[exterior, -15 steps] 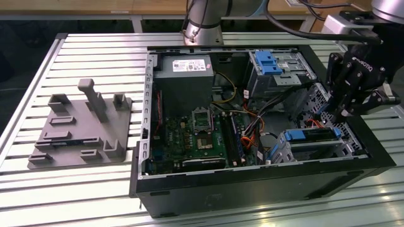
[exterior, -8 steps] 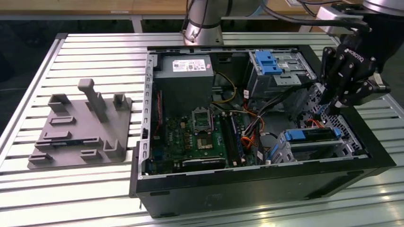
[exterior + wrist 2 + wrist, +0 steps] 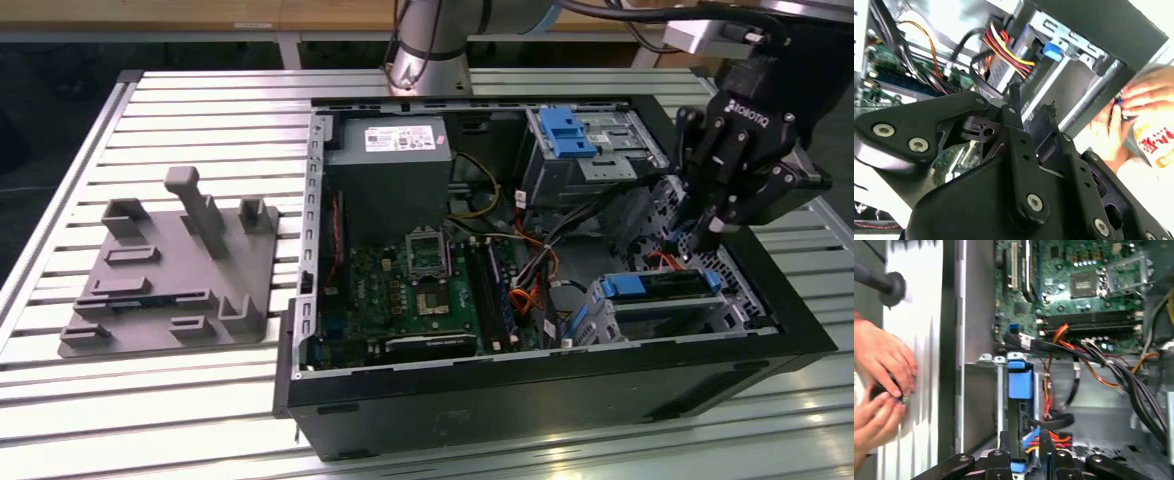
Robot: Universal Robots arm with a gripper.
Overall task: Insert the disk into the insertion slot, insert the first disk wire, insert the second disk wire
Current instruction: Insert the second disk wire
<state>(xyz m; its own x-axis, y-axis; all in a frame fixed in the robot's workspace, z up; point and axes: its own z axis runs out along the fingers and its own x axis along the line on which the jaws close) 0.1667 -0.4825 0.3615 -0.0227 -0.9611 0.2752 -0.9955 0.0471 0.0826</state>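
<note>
Drive in place: the disk [image 3: 661,285] lies seated in the insertion slot [image 3: 667,318], at 4 o'clock inside the open case [image 3: 534,400] in the exterior view. The gripper [image 3: 703,238] hangs just above, at the disk's 1 o'clock, close inside the case's 3 o'clock wall; whether it grips anything cannot be told. Loose wires [image 3: 534,265] crowd the disk's 9 o'clock side. A person's hands [image 3: 879,385] are outside the case wall.

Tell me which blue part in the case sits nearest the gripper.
The blue-framed disk in the low cage just below the gripper; the other blue piece, a latch, tops the taller cage farther off.
</note>
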